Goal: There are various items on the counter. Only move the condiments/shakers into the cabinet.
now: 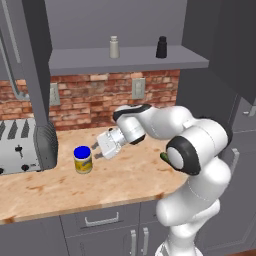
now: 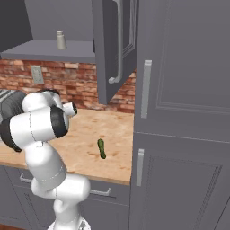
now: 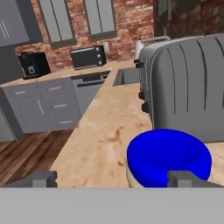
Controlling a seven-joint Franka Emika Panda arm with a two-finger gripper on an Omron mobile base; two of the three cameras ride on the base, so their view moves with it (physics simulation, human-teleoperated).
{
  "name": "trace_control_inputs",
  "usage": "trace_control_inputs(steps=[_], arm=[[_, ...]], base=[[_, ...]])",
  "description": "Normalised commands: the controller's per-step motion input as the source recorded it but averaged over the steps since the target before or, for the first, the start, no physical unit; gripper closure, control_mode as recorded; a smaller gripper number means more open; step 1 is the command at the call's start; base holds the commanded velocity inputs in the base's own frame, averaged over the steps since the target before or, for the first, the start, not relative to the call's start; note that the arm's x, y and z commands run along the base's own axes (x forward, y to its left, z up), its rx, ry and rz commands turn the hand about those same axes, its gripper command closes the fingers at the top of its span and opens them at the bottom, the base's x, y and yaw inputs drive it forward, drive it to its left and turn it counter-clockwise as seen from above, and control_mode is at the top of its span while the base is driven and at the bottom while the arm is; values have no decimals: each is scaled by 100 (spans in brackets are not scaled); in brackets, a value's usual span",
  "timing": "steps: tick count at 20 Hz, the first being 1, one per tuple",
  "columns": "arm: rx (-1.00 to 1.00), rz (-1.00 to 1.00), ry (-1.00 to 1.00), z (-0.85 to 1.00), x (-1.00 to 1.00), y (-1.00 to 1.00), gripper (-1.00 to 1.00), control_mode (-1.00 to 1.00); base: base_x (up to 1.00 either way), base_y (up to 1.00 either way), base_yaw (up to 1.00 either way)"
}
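The yellow-labelled jar with a blue lid [image 1: 82,159] stands on the counter [image 1: 125,186] just right of the toaster. My gripper [image 1: 96,152] is open and points leftward at the jar from close by, with nothing held. In the hand view the blue lid [image 3: 168,155] sits low between my fingertips [image 3: 41,178], nearer the right one. The light-grey shaker [image 1: 114,47] and the black shaker [image 1: 161,47] stand upright on the cabinet shelf [image 1: 135,61]. The grey shaker [image 2: 60,40] also appears in the right base view.
A silver toaster [image 1: 25,145] stands at the counter's left, directly behind the jar in the hand view [image 3: 188,96]. A thin green vegetable [image 2: 102,148] lies on the counter near my arm. An open cabinet door [image 2: 112,45] hangs out over the counter. Drawers sit below.
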Motion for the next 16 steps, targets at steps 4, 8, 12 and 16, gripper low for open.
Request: trace_control_inputs(steps=[4, 8, 12, 16], arm=[[-1, 0, 0, -21, 25, 5, -100, -100], [-3, 0, 0, -30, 18, 0, -100, -100], [-1, 0, -1, -16, 14, 1, -100, -100], [0, 0, 0, -2, 11, 13, -100, -100]], base=[[0, 0, 0], [0, 0, 0], [0, 0, 0], [0, 0, 0]])
